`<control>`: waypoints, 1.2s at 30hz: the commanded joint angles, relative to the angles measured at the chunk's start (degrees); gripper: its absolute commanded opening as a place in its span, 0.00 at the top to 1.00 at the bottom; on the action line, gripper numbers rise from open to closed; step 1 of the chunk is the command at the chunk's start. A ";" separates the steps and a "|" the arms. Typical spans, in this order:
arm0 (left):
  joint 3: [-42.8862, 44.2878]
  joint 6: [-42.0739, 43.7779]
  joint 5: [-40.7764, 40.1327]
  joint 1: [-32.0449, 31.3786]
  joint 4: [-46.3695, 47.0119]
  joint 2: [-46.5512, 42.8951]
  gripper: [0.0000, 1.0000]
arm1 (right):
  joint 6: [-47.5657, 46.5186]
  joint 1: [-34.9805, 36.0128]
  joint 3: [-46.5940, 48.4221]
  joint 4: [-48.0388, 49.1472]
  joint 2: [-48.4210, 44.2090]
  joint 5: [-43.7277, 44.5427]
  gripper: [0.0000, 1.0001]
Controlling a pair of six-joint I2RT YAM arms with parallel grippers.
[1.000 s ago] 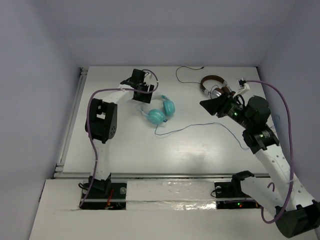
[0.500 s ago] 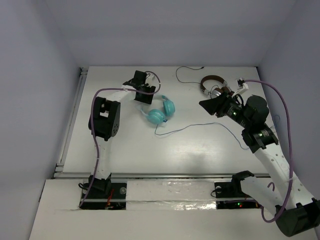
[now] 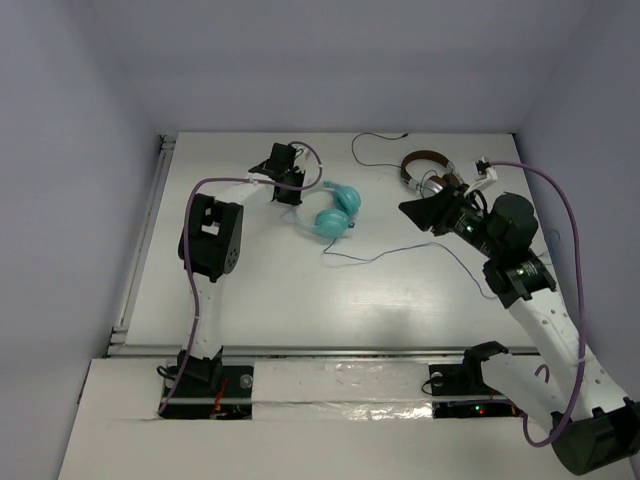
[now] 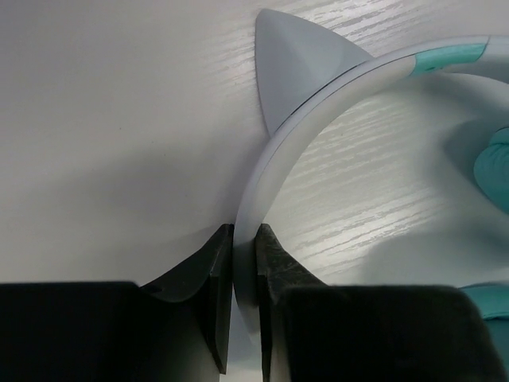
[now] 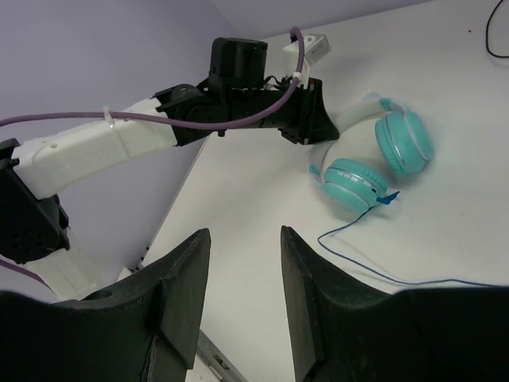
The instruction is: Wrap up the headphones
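The headphones (image 3: 330,210) with teal ear cups lie at the middle back of the table. Their pale headband (image 4: 262,171) carries a cat-ear point and runs between the black fingers of my left gripper (image 4: 244,239), which is shut on it. In the right wrist view the teal cups (image 5: 374,163) sit just right of the left gripper (image 5: 306,119). A thin dark cable (image 3: 390,253) trails from the lower cup rightward across the table toward my right arm. My right gripper (image 5: 245,239) hangs open above the table, well to the right of the headphones (image 5: 374,163), with nothing between its fingers.
Brown-and-silver headphones (image 3: 425,165) lie at the back right beside my right gripper (image 3: 425,212), with their own black cable (image 3: 372,150) looping behind them. A rail (image 3: 140,240) borders the table's left edge. Walls close in on three sides.
My left gripper has shut on the headband. The headphones have shifted right and a little toward the back, and the cable has followed. The right arm has barely moved.
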 commanded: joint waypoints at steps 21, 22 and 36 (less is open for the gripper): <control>-2.45 -17.10 11.94 4.66 -6.13 -31.82 1.00 | -3.77 1.46 -2.13 18.20 17.38 -15.58 0.41; -1.92 -17.37 12.91 5.19 -6.74 -32.26 1.00 | -3.95 1.46 -1.60 18.47 17.99 -16.63 0.36; 2.03 -23.52 20.48 8.88 -4.20 -40.79 1.00 | -12.21 2.60 1.83 23.83 30.30 -13.56 0.21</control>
